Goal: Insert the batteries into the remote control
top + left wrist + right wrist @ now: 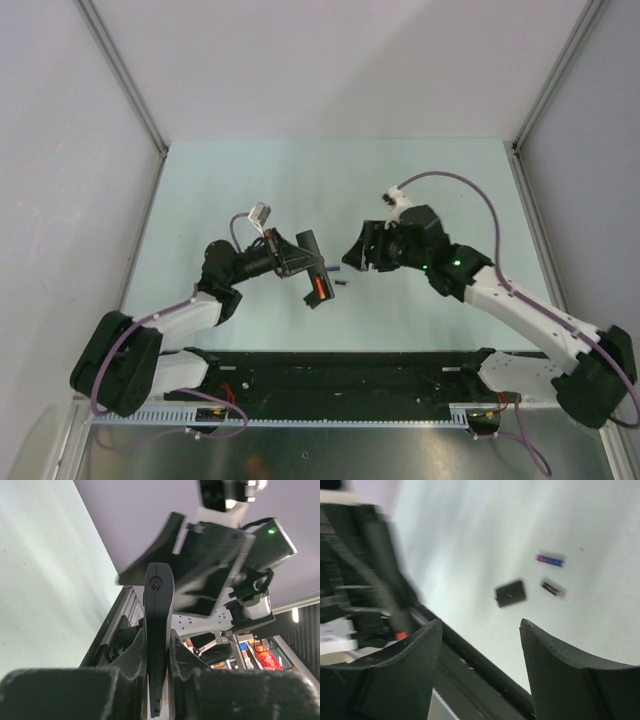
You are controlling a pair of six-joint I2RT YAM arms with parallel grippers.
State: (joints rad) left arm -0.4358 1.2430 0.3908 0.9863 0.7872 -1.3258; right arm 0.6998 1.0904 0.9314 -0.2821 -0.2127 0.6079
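Left gripper (303, 262) clamped on slim black rectangular remote control (311, 243); right gripper (352, 255) spread, empty
Top: remote control held above pale green table (300, 180), thin red battery (321, 290) at its lower end, right gripper just beside. Left wrist: remote control edge-on, pinched between both fingers (132, 665). Right wrist: jaws wide apart; small blue-purple battery (549, 559), dark battery (552, 588) and flat black cover piece (510, 593) lay on table, blurred

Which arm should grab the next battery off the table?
Probably right: the right gripper is open and empty, facing the blue battery and dark battery. The left gripper is shut on the remote.
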